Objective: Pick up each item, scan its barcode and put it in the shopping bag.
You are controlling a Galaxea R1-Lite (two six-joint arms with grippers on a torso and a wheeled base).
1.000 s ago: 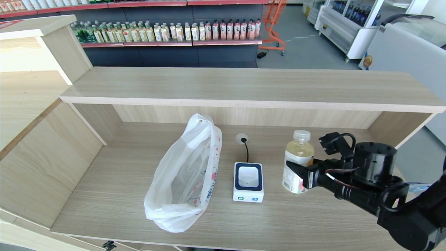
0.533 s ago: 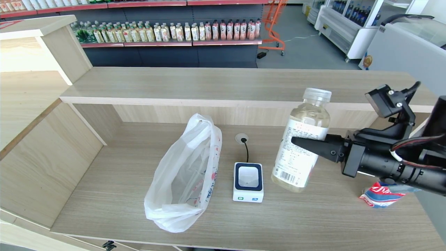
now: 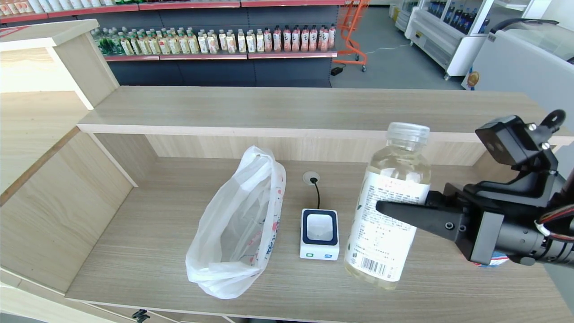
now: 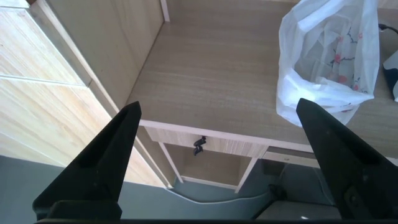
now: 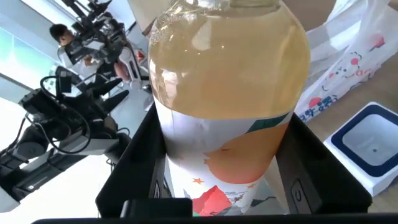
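Pale yellow drink fills the bottle (image 3: pixel 381 237), which the right gripper (image 3: pixel 390 208) clamps around the label, one black finger across the front and the other hidden behind. The bottle stands nearly upright and seems lifted off the desk (image 3: pixel 148 251), over its right half and just beside the scanner (image 3: pixel 319 233). The scanner sits near the middle of the desk, its window facing up, with its cable running toward the back edge. The shopping bag (image 3: pixel 240 224) lies just left of the scanner, mouth open upward. A red and blue packet (image 3: pixel 493 261) peeks out under the right arm near the right edge.

The left gripper (image 4: pixel 217 162) hangs with its fingers spread wide and nothing between them, beyond the desk's front left corner.

The step in hand looks like the scan: the pick is done and nothing is bagged yet. The barcode (image 3: pixel 372 265) sits low on the label, facing the front. The next move probably calls for carrying the bottle left over the scanner and tipping or turning it so the barcode meets the window, without loosening the grip.
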